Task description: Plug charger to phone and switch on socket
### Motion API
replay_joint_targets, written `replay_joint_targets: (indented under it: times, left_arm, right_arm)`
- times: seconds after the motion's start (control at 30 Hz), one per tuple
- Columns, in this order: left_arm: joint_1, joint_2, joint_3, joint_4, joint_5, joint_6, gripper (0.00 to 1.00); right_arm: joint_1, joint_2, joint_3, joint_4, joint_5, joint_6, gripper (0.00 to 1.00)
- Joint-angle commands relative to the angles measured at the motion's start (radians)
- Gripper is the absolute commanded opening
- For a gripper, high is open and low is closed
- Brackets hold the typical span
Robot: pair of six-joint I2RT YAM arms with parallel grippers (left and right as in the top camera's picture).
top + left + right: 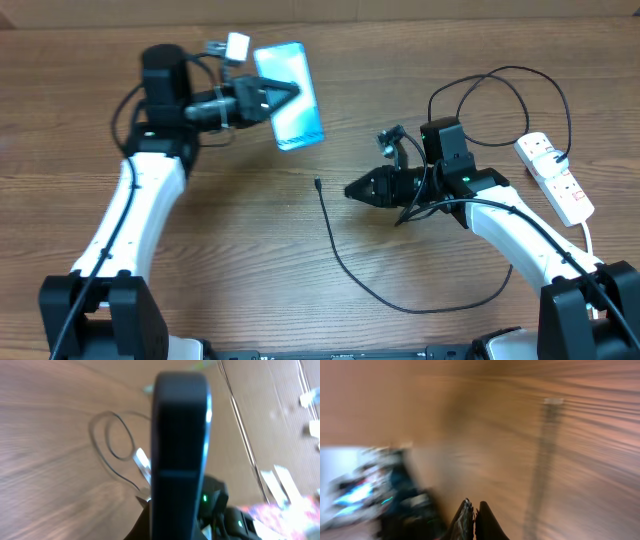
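The phone (290, 95), with a light blue screen, is held off the table at the back left by my left gripper (268, 98), which is shut on its edge. In the left wrist view the phone (180, 435) shows edge-on as a dark slab between the jaws. The charger is a thin black cable whose plug tip (317, 182) lies on the table, a little left of my right gripper (350, 189) and apart from it. That gripper is shut and empty. In the blurred right wrist view the shut fingers (474, 506) point at the cable (545, 460). The socket (556, 176) lies at the right.
The black cable (500, 80) curves down to the front middle (400, 305), then loops up behind the right arm toward the socket. The socket's thick white cord (588, 235) runs off toward the front right. The cable loops also show in the left wrist view (117, 440).
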Motion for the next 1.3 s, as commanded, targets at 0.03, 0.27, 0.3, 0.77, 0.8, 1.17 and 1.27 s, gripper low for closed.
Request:
replay_joint_targets:
  times: [0.03,0.27,0.3,0.77,0.8,1.17,1.27]
  left_arm:
    - [0.117,-0.003,0.021,-0.051,0.008,0.007,0.04]
    - [0.187,-0.003,0.021,-0.142,0.007,0.082,0.04]
    - [0.190,-0.003,0.021,-0.143,0.008,0.082,0.04]
    - [0.195,-0.003,0.021,-0.151,0.028,0.082,0.04]
    - [0.195,-0.003,0.021,-0.151,0.032,0.082,0.04]
    - [0.195,-0.003,0.021,-0.150,0.034,0.082,0.04]
    - [0.195,-0.003,0.021,-0.150,0.034,0.082,0.04]
  right_arm:
    - [-0.002,-0.012,0.006,-0.048,0.465,-0.070,0.12]
    - [0.124,0.027,0.006,0.072,0.528,-0.065,0.59]
    - [0.151,0.043,0.006,0.087,0.570,-0.044,0.59]
    - [0.341,0.315,0.087,0.303,0.711,0.029,0.50]
    - [0.346,0.328,0.098,0.303,0.711,0.034,0.49]
    - [0.387,0.417,0.119,0.293,0.774,0.055,0.24]
    - [0.386,0.417,0.119,0.277,0.773,0.083,0.08]
